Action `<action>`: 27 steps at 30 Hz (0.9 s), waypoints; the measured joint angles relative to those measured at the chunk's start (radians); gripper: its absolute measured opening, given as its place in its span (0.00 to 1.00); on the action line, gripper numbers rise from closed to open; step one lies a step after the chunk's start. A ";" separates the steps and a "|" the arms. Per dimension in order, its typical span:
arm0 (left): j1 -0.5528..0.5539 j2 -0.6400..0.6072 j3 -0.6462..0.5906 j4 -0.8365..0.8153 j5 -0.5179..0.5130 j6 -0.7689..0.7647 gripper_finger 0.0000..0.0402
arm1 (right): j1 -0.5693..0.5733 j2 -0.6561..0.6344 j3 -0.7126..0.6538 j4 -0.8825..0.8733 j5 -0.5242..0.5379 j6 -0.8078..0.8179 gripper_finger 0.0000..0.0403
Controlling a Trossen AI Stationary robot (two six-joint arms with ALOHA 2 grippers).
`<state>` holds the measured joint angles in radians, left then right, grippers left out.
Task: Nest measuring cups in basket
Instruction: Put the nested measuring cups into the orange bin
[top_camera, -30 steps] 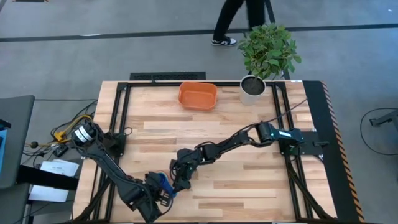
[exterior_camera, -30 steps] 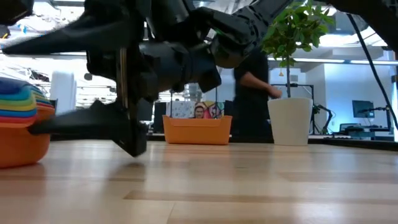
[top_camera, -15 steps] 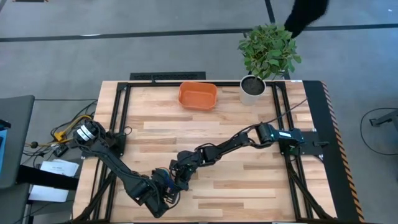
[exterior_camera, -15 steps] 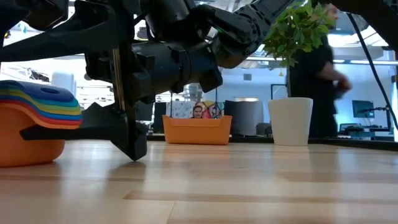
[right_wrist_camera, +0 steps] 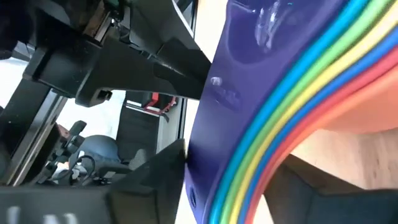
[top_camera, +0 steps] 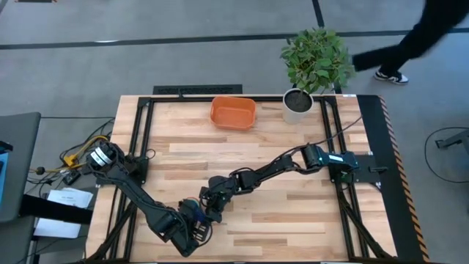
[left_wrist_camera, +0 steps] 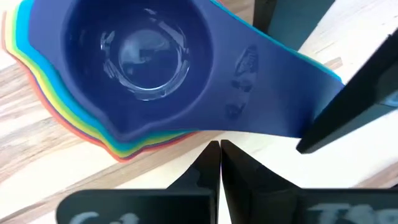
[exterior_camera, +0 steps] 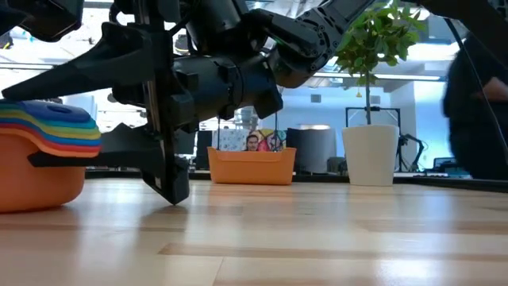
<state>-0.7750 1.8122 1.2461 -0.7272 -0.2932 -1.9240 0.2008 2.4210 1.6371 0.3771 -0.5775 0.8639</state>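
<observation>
Behind the table we see an office room with glass walls and screens, and a person [exterior_camera: 476, 119] at the low view's right edge, cut off by the frame. From above, that person [top_camera: 410, 48] walks on the grey floor past the table's far right corner. Our table [top_camera: 293, 220] is pale wooden planks in a black frame.

At its far edge sits the basket [top_camera: 233, 112], a shallow orange plastic tub with rounded corners; from above we see nothing in it. Beside it stands a white plant pot [top_camera: 297, 105] with green leaves.

Well away, near the front edge, the measuring cups [left_wrist_camera: 143, 68] are nested into one stack resting on the wood, navy on top with its bowl glossy and hollow. Below it the rims fan out in light blue, green, yellow, orange and red. In the low view the stack [exterior_camera: 44, 151] is cut off by the left edge, so we cannot count every cup.

Our left gripper [left_wrist_camera: 219, 163] hangs above the wood just beside the stack, its two dark fingers pressed together on nothing. Our right gripper [top_camera: 212, 213] meets the stack from the other side, its jaws spread wide about the flat layered handles. We cannot tell whether they touch them. From above, both grippers hide nearly all of the stack.
</observation>
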 joint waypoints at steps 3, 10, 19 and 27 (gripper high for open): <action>0.000 0.000 0.000 -0.005 -0.005 0.000 0.00 | 0.000 0.000 0.000 0.001 -0.012 0.000 0.47; 0.004 0.000 0.000 -0.022 -0.008 0.002 0.00 | 0.000 0.000 -0.001 0.002 -0.025 0.000 0.32; 0.004 0.000 0.000 -0.022 -0.009 -0.003 0.00 | 0.000 0.000 -0.001 0.002 -0.025 0.003 0.26; -0.013 -0.084 0.000 -0.038 -0.031 -0.026 0.00 | -0.022 -0.008 -0.005 0.019 -0.062 0.030 0.25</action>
<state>-0.7877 1.7283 1.2457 -0.7648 -0.3244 -1.9496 0.1793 2.4133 1.6325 0.3959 -0.6394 0.8940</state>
